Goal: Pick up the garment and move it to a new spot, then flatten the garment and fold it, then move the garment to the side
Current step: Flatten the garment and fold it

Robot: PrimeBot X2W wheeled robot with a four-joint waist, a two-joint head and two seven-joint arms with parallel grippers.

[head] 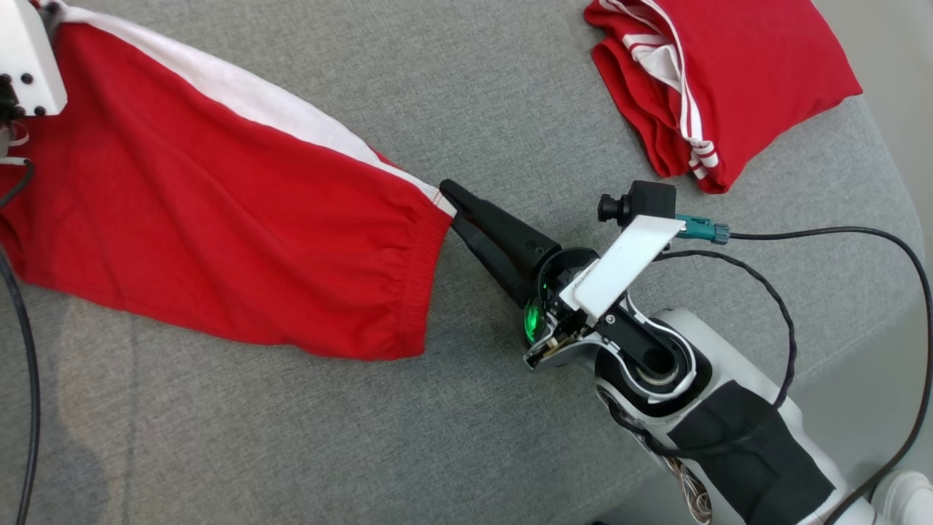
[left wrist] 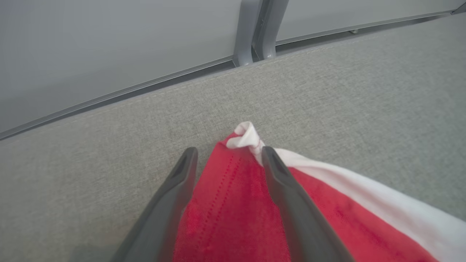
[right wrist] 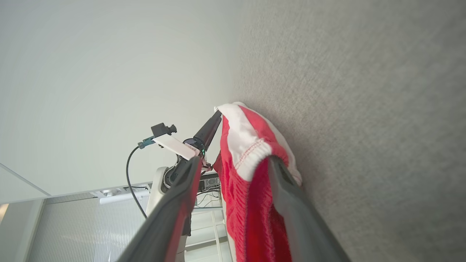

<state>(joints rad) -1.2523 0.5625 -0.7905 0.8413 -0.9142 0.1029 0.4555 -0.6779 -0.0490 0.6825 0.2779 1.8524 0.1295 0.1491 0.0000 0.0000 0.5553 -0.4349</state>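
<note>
The garment (head: 219, 211), red with a white side stripe and an elastic waistband, lies stretched flat across the grey cushioned surface (head: 474, 437). My right gripper (head: 452, 205) sits at the waistband's upper right corner. In the right wrist view its jaws (right wrist: 236, 160) stand open, with the red and white hem (right wrist: 251, 153) loose between them. My left gripper (left wrist: 229, 153) is at the garment's far corner, also open. Red cloth (left wrist: 233, 203) lies between its fingers, and the white corner (left wrist: 245, 136) is bunched just past the tips. The left arm's white wrist (head: 25, 58) shows at the head view's top left.
A second red garment (head: 729, 73), folded, lies at the back right of the surface. Black cables (head: 838, 240) loop from my right wrist. The surface's right edge (head: 889, 175) drops off beside the folded garment. A wall and a grey post (left wrist: 258, 29) stand behind the far edge.
</note>
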